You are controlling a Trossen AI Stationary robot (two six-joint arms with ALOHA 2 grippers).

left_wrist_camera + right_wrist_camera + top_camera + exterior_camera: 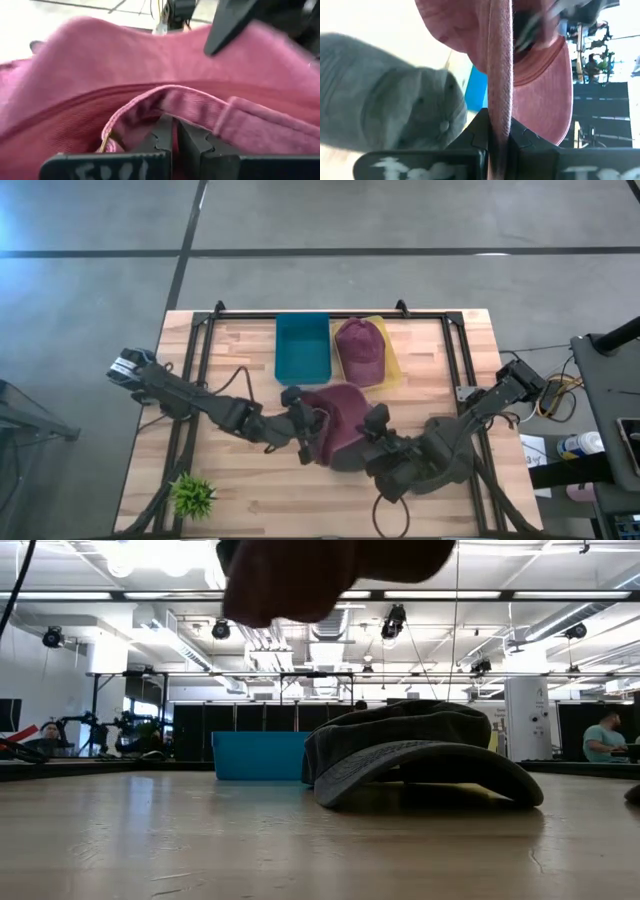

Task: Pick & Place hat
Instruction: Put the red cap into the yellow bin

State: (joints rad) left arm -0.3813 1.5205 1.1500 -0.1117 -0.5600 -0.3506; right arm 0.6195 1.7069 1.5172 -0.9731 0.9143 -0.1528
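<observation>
Both grippers clamp raised hat (pixel 335 420) (maroon)

teal bin (pixel 302 348), small green plant (pixel 192 495)

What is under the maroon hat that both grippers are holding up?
In the low view the held hat hangs clear of the table, a dark grey cap beneath it. The left gripper and right gripper pinch its edges. From above, the hat covers the spot directly below.
</observation>
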